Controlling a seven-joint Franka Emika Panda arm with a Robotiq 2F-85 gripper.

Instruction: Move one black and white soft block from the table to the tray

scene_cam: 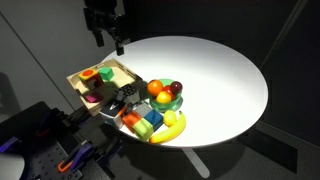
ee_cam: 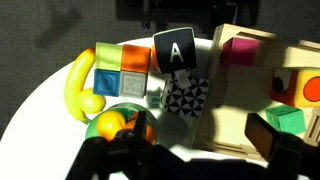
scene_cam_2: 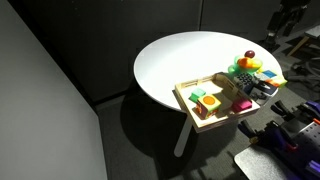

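Nearest in the wrist view, the gripper (ee_cam: 190, 152) shows as two dark fingers (ee_cam: 108, 152) set wide apart along the bottom edge, with nothing between them. In an exterior view the gripper (scene_cam: 108, 35) hangs in the air above the far side of the shallow light wooden tray (scene_cam: 76, 78), clear of everything below.

Just beyond the fingers a round orange fruit (ee_cam: 110, 125) lies at the left. Next to it, nearer the middle, the black and white patterned soft block (ee_cam: 186, 98) sits on the round white tabletop (ee_cam: 42, 108), just beside the tray's outer wall (ee_cam: 232, 95) and not inside it. Whether it touches the wall cannot be told.

It is hemmed in. A black block with a white letter A (ee_cam: 172, 50) stands directly behind it, a grey block (ee_cam: 133, 86) is close on its left, and the wooden wall is on its right.

Further left are a blue block (ee_cam: 107, 82), an orange block (ee_cam: 108, 55), a yellow-green block (ee_cam: 135, 57) and a curved yellow banana (ee_cam: 78, 85).

Inside the tray are a magenta block (ee_cam: 237, 50), an orange-faced block (ee_cam: 306, 88) and a green block (ee_cam: 285, 120).

Beyond the clutter, both exterior views show bare tabletop (scene_cam: 220, 80).
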